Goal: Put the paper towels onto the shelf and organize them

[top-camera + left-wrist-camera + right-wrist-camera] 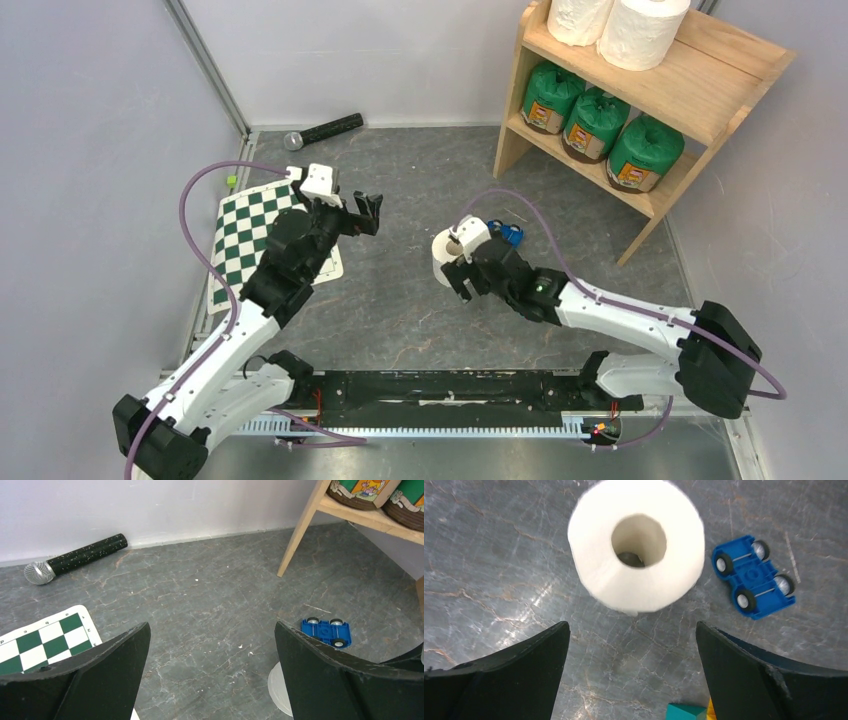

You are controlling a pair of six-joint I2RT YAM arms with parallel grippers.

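Well apart from the shelf (pixel 700 85), on the side toward the arms: one bare roll (pixel 636 550) of paper towel, alone on the surface (pixel 400 320), apparently standing on end with its hollow core turned up at the right wrist camera. Looks light, soft and squashy. Likely dents under a hard pinch and may tip or skid if nudged from one side. Best taken across the outer wall at about mid-height, fingers on opposite sides, or with one finger down the core and the other outside. Needs only a gentle squeeze.

Just beside it on the shelf side: a blue toy car (pixel 754 576), wheels up, worth not clipping. On the side away from the shelf, just short of the roll: right claw (pixel 631 630), spread wide, gripping nothing, roll ahead of the fingertips rather than between them. Farther still from the shelf: left claw (pixel 212 630), equally wide and empty, hanging by the edge of a checkerboard mat (pixel 245 235).

On the shelf itself: three green-wrapped rolls (pixel 594 122) in a row on the lower tier, two white rolls (pixel 642 30) side by side at the far end of the top tier, bare board beside them. Against the back wall, left of the shelf in the overhead view: a microphone (pixel 325 130).
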